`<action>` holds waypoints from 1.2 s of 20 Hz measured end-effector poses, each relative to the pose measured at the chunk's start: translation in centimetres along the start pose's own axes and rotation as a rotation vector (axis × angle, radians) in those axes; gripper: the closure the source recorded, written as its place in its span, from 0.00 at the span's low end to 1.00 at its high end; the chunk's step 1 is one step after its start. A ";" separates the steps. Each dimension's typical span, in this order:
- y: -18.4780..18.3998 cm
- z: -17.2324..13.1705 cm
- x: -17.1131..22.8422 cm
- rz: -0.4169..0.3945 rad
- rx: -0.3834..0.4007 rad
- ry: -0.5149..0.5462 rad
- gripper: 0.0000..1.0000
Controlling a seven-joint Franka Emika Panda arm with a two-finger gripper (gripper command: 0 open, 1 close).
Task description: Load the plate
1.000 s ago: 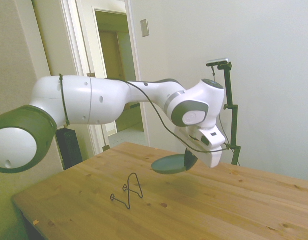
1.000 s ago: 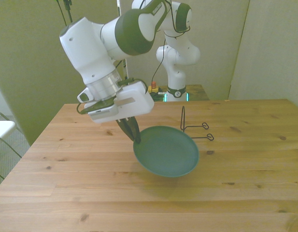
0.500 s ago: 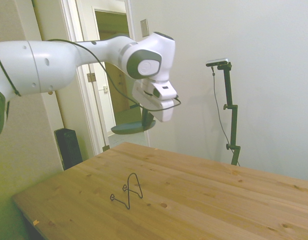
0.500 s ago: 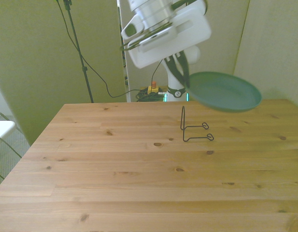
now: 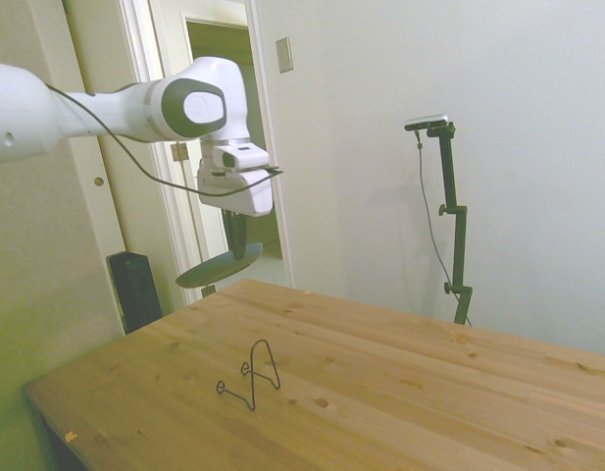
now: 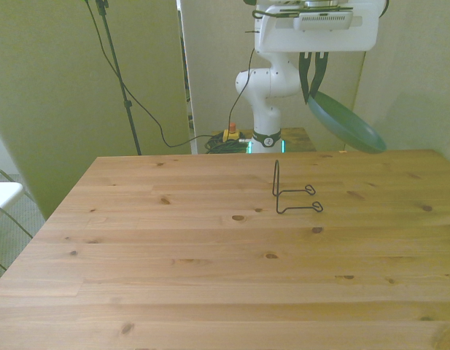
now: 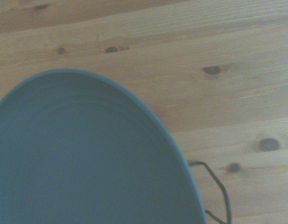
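Gripper (image 6: 313,82) high above table (image 6: 210,248), top cropped in front view, fingers clamped on rim of plate (image 6: 345,122). Plate tilted, hanging just below fingers, empty. Wire stand (image 6: 292,191) well below, also empty.

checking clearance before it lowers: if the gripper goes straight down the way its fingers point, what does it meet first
Probably the bare table. The gripper points down, shut on the plate, high over the far edge. The wire stand lies nearby, and the wrist view shows it just past the plate's rim, so depth is uncertain and the tilted plate would land first.
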State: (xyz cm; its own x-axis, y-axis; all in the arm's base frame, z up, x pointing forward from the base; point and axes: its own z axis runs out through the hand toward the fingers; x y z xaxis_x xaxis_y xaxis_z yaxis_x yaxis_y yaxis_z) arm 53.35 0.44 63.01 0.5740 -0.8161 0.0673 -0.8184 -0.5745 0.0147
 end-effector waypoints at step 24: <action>-2.4 12.0 -8.1 -0.100 -0.380 0.562 1.00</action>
State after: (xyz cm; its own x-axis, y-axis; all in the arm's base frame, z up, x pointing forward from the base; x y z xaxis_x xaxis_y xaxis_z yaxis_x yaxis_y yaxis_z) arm 51.02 7.68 50.51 0.6302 -0.5444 0.5536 -0.7738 -0.4992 0.3900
